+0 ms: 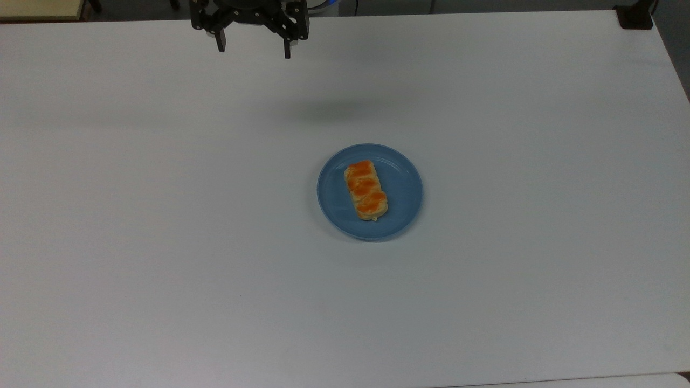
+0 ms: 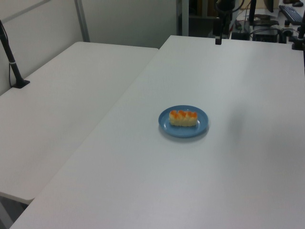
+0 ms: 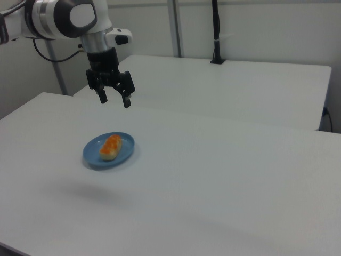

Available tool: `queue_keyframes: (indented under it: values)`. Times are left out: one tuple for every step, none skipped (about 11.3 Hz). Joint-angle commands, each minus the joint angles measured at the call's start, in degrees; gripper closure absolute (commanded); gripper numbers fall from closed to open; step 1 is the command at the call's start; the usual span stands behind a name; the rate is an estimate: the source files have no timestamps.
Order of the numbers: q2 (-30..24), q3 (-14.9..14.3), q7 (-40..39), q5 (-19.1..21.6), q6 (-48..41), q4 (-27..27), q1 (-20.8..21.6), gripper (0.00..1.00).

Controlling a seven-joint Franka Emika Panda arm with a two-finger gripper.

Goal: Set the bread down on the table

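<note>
The bread (image 1: 366, 189), a pale-tan roll with three orange lumps on top, lies on a round blue plate (image 1: 403, 189) near the middle of the white table (image 1: 161, 226). My gripper (image 1: 254, 49) hangs open and empty at the top view's upper edge, well away from the plate. In the right view the gripper (image 3: 114, 101) hovers high above the table, just beyond the plate (image 3: 126, 145) and bread (image 3: 111, 146). The left view shows the bread (image 2: 183, 118) lengthwise on the plate (image 2: 201, 125), with the gripper (image 2: 218, 39) far behind it.
A second white table (image 2: 62, 95) adjoins this one, with a black post (image 2: 12, 57) standing on it. A black block (image 1: 636, 16) sits at the top view's upper right corner. Equipment and a keyboard (image 2: 290, 13) lie beyond the far edge.
</note>
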Motion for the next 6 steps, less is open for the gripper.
queue_keyframes:
  values:
    - [-1.07,-0.67,-1.67,2.62,-1.76,-0.63,0.5,0.0]
    - [-1.07,-0.76,-1.58,2.63,-1.58,-0.63,0.59,0.0]
    - [-1.07,-0.76,-1.58,2.63,-1.58,-0.54,0.68,0.0]
    - [-0.98,-0.76,-1.58,2.55,-1.58,-0.54,0.68,0.0]
    - [-0.98,-0.76,-1.67,2.55,-1.49,-0.54,0.68,0.0]
    - [-0.98,-0.76,-1.67,2.55,-1.41,-0.54,0.68,0.0]
